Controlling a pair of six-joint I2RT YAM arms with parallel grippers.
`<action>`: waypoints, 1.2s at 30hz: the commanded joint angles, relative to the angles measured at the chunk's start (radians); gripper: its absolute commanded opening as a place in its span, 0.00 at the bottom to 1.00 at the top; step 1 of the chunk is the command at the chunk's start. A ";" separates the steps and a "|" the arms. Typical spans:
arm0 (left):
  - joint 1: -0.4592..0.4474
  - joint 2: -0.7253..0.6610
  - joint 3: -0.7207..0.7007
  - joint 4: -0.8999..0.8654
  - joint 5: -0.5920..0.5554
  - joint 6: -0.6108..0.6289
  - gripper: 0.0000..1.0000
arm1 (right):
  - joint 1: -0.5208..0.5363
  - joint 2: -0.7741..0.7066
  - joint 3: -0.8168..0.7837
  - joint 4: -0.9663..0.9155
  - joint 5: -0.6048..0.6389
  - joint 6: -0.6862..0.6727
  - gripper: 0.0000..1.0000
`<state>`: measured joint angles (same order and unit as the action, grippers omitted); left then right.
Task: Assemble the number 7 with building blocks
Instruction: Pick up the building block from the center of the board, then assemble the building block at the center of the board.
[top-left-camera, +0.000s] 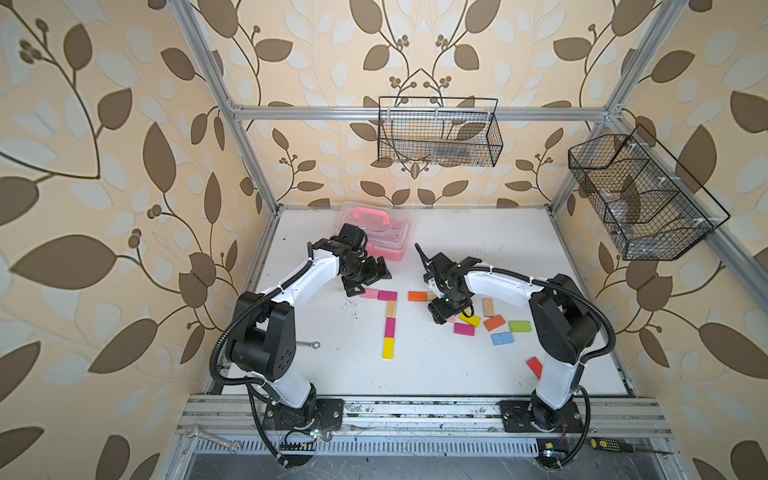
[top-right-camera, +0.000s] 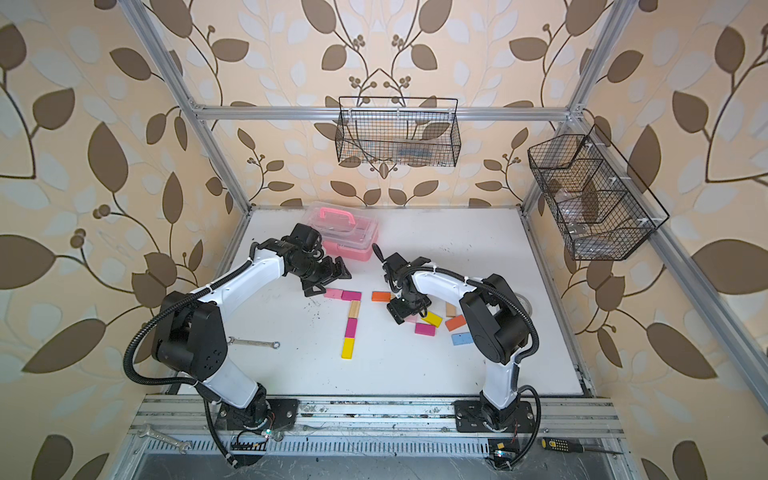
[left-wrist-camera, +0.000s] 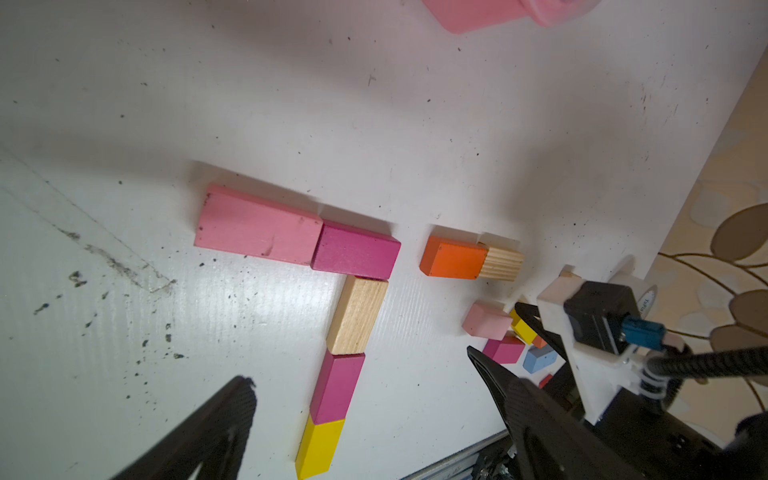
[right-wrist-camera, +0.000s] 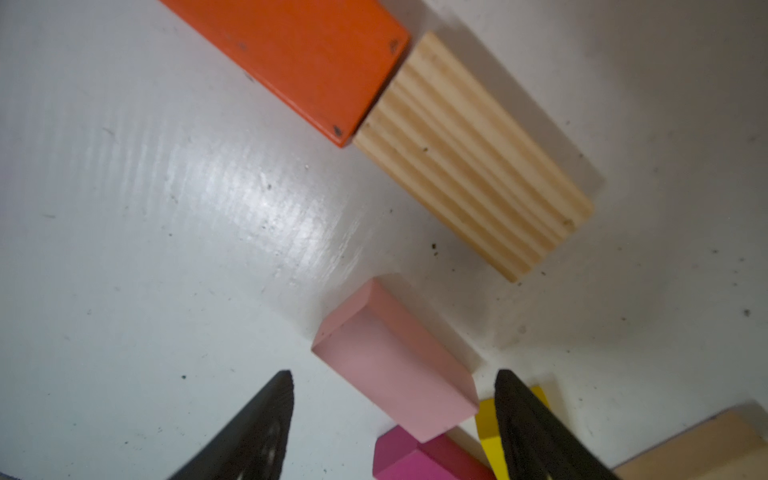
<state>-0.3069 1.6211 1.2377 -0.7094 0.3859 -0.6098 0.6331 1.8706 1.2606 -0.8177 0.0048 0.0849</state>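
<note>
The number 7 lies on the white table: a pink and a magenta block form the bar, and wood, magenta and yellow blocks form the stem. My left gripper hovers open above the bar's left end, holding nothing. My right gripper points down over the loose building blocks. Its jaws stand apart on either side of a pale pink block without touching it. An orange block and a wood block lie end to end just beyond.
Loose yellow, magenta, orange, green, blue and red blocks lie near the right arm. A pink clear-lidded case stands at the back. A wrench lies by the left arm.
</note>
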 joint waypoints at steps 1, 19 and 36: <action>-0.001 -0.051 -0.014 -0.003 0.003 -0.013 0.97 | 0.021 0.028 -0.012 -0.003 0.017 -0.013 0.70; -0.001 -0.070 -0.043 0.010 0.002 -0.023 0.97 | 0.029 -0.042 -0.101 0.058 -0.032 0.124 0.33; -0.001 -0.092 -0.064 0.016 -0.001 -0.028 0.97 | -0.144 -0.088 -0.170 0.169 -0.270 0.394 0.18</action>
<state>-0.3069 1.5723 1.1816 -0.7002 0.3851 -0.6304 0.4831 1.7802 1.0866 -0.6586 -0.2173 0.4500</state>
